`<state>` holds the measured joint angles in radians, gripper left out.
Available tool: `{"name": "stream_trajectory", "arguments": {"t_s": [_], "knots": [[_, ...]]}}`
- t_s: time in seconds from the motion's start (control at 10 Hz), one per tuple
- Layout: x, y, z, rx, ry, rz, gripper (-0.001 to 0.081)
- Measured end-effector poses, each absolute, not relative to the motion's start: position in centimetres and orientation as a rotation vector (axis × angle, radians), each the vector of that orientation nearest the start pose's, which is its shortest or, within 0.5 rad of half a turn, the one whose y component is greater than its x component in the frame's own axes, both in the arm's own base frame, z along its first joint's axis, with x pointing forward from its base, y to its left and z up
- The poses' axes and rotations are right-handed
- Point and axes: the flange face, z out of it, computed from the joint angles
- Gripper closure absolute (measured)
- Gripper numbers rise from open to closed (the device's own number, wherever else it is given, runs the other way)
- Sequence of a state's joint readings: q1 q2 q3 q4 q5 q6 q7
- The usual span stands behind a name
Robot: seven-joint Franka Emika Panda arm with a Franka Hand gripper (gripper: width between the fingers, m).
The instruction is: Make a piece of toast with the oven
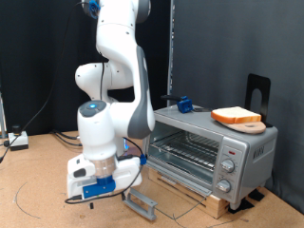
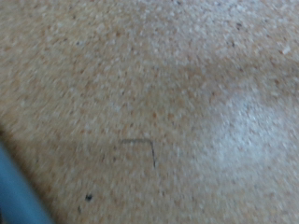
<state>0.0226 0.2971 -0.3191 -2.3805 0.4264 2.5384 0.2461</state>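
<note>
Hovering low over the tabletop [image 1: 38,166] at the left of the scene, the pincer [image 1: 92,193] hangs near the lip of the oven's dropped door [image 1: 144,201], with nothing visible between its fingers; whether they stand wide or narrow cannot be told. The wrist view gives only blurred, speckled tabletop and a blue sliver at one edge, no fingers and no bread. To the right, the oven [image 1: 209,152] stands open, its wire rack [image 1: 188,147] bare, which suggests the door was lowered to make way for loading. The toast [image 1: 236,116] rests on a round board [image 1: 249,124] on the oven's roof at the far right, well apart from the pincer and not yet inside. A small blue object [image 1: 184,104] sits on the roof's left end.
</note>
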Motion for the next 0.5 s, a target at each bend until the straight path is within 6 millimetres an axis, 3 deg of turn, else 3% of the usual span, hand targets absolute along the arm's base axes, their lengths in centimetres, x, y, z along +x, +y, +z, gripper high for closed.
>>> {"name": "stream_trajectory", "arguments": {"t_s": [0.1, 0.2, 0.5], "knots": [[46.5, -15.9, 20.6, -2.687, 1.283, 0.183, -0.0001], [46.5, -15.8, 20.5, -2.692, 1.289, 0.176, -0.0001], [46.1, -13.6, 22.2, -2.557, 1.107, 0.273, -0.0001]]}}
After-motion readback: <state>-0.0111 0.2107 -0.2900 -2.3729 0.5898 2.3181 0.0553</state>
